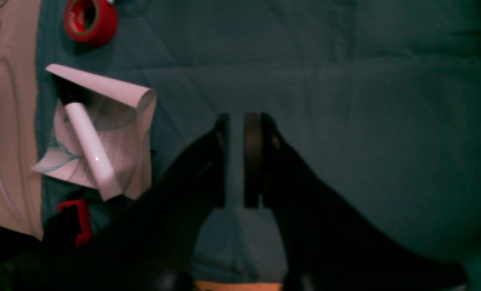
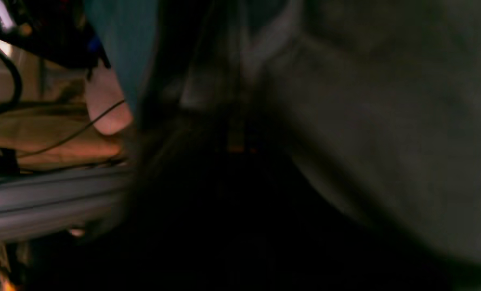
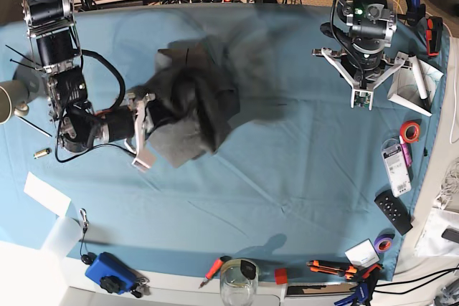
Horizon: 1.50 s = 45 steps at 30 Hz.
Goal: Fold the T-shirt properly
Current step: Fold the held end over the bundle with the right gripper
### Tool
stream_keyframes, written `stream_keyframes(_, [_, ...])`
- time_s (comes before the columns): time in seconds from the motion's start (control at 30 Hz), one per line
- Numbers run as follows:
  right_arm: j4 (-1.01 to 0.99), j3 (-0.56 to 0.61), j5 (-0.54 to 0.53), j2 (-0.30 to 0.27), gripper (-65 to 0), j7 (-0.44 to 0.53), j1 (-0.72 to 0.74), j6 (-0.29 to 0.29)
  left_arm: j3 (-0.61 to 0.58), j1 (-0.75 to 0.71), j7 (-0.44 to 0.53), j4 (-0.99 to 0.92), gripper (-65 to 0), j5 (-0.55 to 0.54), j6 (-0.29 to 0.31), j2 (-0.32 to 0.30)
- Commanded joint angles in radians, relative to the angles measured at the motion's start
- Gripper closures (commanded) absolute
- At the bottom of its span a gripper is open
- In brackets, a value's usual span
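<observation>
Right arm: I see it raised over the left part of the bench, reaching toward the middle.
Right end effector: I read the jaws as pinched together on a fold of the T-shirt; in the right wrist view grey cloth fills the frame right up against the dark fingers, too blurred for me to pick out the fingertips.
T-shirt: bunched in a rumpled heap left of the bench's centre, nearer the far edge than the near one, part of it lifted and blurred, dark grey on the teal cloth.
Left end effector: I see it hanging over bare cloth toward the far right corner, jaws set to a narrow gap with nothing between the pads, well apart from the T-shirt.
Paper: curled white sheet with a white marker on it, by the right edge.
Tape roll: red, on the cloth beside the paper at the right edge.
</observation>
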<state>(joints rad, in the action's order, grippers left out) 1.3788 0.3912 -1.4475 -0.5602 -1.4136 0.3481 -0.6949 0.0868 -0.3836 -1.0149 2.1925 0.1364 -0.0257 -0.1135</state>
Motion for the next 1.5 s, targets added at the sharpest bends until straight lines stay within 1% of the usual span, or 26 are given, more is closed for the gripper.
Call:
stream_keyframes(0.0, [0.052, -0.013, -0.036, -0.02, 0.0, 0.017, 0.024, -0.003, 0.003, 0.004, 0.021, 0.019, -5.3, 0.009, -0.004, -0.003])
stream_keyframes(0.1, [0.119, -0.013, -0.036, -0.022, 0.0, 0.017, 0.012, -0.003, 0.003, 0.004, 0.02, 0.019, -5.3, 0.009, -0.004, -0.003])
stream_keyframes(0.2, [0.118, -0.013, 0.002, -0.025, 0.0, 0.017, 0.002, -0.003, 0.003, 0.004, 0.018, 0.019, -5.3, 0.009, -0.004, -0.003])
stream_keyframes(0.27, [0.118, -0.012, 0.001, -0.041, 0.0, 0.017, -0.018, -0.003, 0.003, 0.004, 0.018, 0.019, -5.3, 0.009, -0.004, -0.003])
stream_keyframes(0.43, [0.118, -0.013, -0.001, -0.103, 0.0, 0.017, -0.078, -0.003, 0.003, 0.004, 0.021, 0.019, -5.3, 0.009, -0.004, -0.003])
stream_keyframes(0.53, [0.119, -0.025, -0.036, -0.103, 0.0, 0.017, -0.079, -0.003, 0.003, 0.005, 0.025, 0.019, -5.3, 0.008, -0.004, -0.003])
stream_keyframes(0.63, [0.119, -0.074, -0.036, -0.063, 0.0, 0.017, -0.074, -0.003, 0.003, 0.008, 0.045, 0.019, -5.3, 0.008, -0.001, -0.003])
stream_keyframes(0.7, [0.116, -0.105, -0.036, -0.018, 0.0, 0.017, -0.074, -0.003, 0.003, 0.016, 0.049, 0.019, -5.3, -0.005, 0.0, -0.004])
stream_keyframes(0.77, [0.098, -0.11, -0.018, 0.028, 0.0, 0.017, -0.074, -0.003, 0.002, 0.027, 0.057, 0.019, -5.3, -0.047, 0.012, -0.003])
stream_keyframes(0.9, [-0.003, -0.11, 0.17, 0.116, 0.0, 0.017, -0.083, -0.003, 0.002, 0.032, 0.073, 0.017, -5.3, -0.157, 0.128, -0.003])
stream_keyframes(0.93, [-0.042, -0.11, 0.211, 0.134, 0.0, 0.017, -0.083, -0.003, 0.002, 0.031, 0.072, 0.017, -5.3, -0.176, 0.148, -0.003])
stream_keyframes(0.97, [-0.084, -0.11, 0.241, 0.147, 0.0, 0.017, -0.082, -0.003, 0.002, 0.031, 0.069, 0.017, -5.3, -0.188, 0.159, -0.003])
stream_keyframes(1.07, [-0.209, -0.11, 0.297, 0.174, 0.0, 0.017, -0.082, -0.003, 0.003, 0.031, 0.065, 0.017, -5.3, -0.193, 0.158, -0.004])
stream_keyframes(1.17, [-0.273, -0.11, 0.272, 0.183, 0.0, 0.017, -0.082, -0.003, 0.003, 0.031, 0.061, 0.017, -5.3, -0.193, 0.158, -0.004])
stream_keyframes(1.23, [-0.263, -0.114, 0.177, 0.18, 0.0, 0.017, -0.082, -0.003, 0.003, 0.031, 0.056, 0.017, -5.3, -0.193, 0.158, -0.004])
stream_keyframes(1.33, [-0.185, -0.159, 0.031, 0.181, 0.0, 0.017, -0.082, -0.003, 0.003, 0.031, 0.042, 0.017, -5.3, -0.193, 0.158, -0.004])
stream_keyframes(1.4, [-0.103, -0.221, 0.005, 0.183, 0.0, 0.017, -0.083, -0.003, 0.003, 0.031, 0.039, 0.017, -5.3, -0.19, 0.158, -0.006])
stream_keyframes(1.47, [-0.007, -0.296, 0.01, 0.184, 0.0, 0.017, -0.082, -0.003, 0.003, 0.032, 0.038, 0.017, -5.3, -0.157, 0.157, -0.018])
